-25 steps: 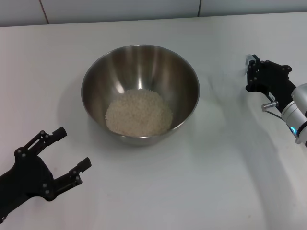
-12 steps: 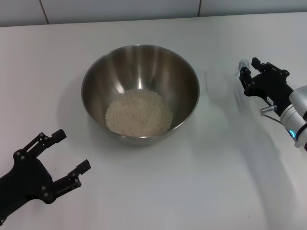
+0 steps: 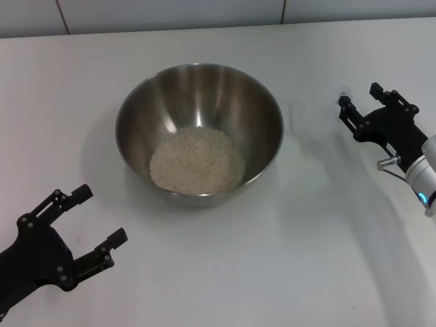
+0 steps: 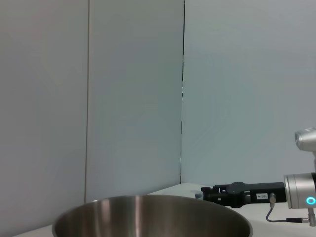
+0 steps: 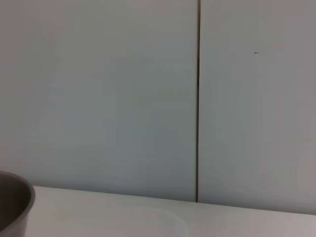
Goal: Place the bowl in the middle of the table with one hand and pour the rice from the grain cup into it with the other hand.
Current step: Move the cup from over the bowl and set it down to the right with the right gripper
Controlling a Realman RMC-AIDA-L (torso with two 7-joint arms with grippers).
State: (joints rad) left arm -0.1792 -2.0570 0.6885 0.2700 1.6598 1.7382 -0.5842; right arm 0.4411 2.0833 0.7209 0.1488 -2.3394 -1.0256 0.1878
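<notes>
The steel bowl (image 3: 199, 85) stands in the middle of the white table (image 3: 286, 259) with a pale heap of rice (image 3: 197, 161) in its bottom. My right gripper (image 3: 359, 96) is open, to the right of the bowl and low over the table. The clear grain cup (image 3: 345, 95) shows only as a faint translucent shape at the tip of one finger; I cannot tell whether it touches. My left gripper (image 3: 102, 214) is open and empty at the front left, apart from the bowl. The bowl's rim also shows in the left wrist view (image 4: 148, 202) and the right wrist view (image 5: 17, 202).
A grey panelled wall (image 3: 170, 13) runs along the table's far edge. The left wrist view shows my right gripper (image 4: 232, 191) beyond the bowl. Bare table lies in front of the bowl and on both sides of it.
My right gripper has turned and opened; it was closed a second ago. My left gripper has barely moved.
</notes>
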